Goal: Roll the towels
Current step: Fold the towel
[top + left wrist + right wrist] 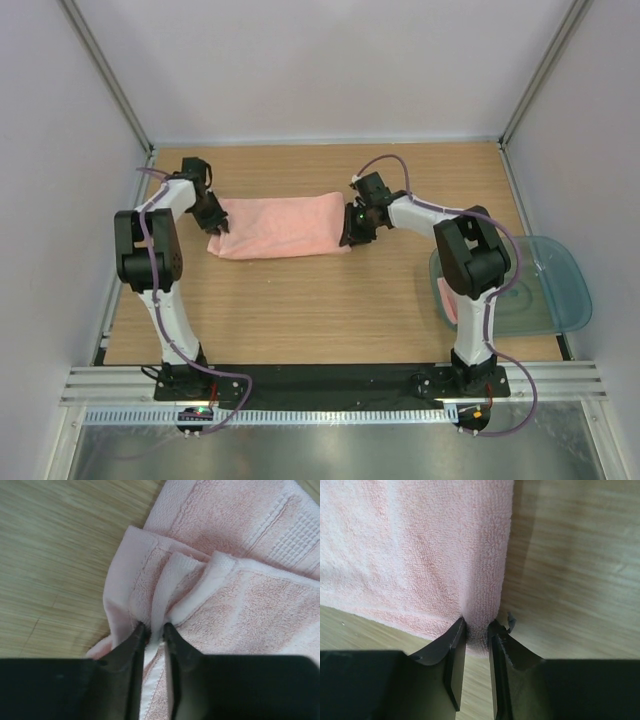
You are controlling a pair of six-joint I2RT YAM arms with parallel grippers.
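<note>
1. Towel (280, 228) lies folded on table (300, 310), centre.
2. Left gripper (154, 628) clamps its left hem folds.
3. Right gripper (476, 626) straddles its right-end corner.
4. Second towel (447, 303) sits in tray (560, 290) at right, mostly hidden.

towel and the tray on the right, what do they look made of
The towel looks like soft terry, probably cotton, in salmon pink: fuzzy looped pile, a woven waffle band and stitched hems. The tray looks like translucent teal-grey plastic, smooth and slightly glossy: the surface beneath shows through.
</note>
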